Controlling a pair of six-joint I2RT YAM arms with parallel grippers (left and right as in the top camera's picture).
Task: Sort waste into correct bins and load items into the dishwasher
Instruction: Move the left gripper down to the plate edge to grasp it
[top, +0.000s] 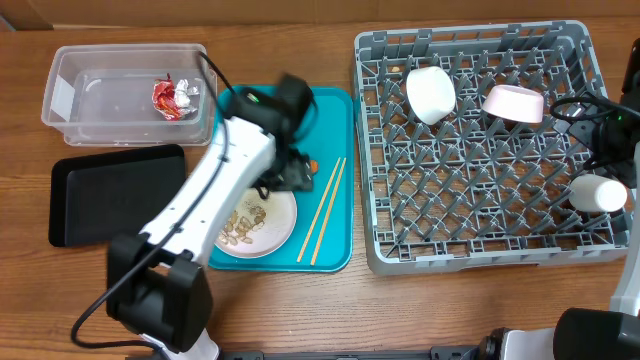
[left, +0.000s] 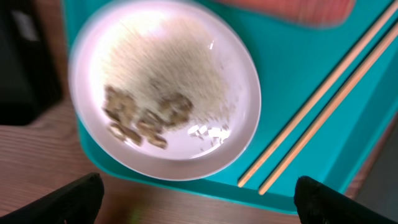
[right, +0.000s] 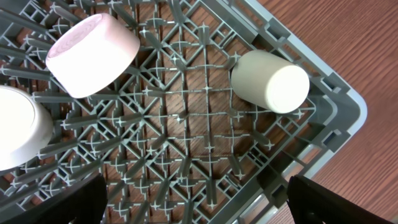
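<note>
The plate with its peanut scraps sits at the front-left corner of the teal tray — left fingers spread above it, right fingers spread over the rack. A tilted grip could spill scraps onto the tray or nudge the chopsticks.

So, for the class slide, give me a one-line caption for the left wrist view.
Open left gripper over a plate of food scraps on a teal tray, chopsticks alongside.
</note>
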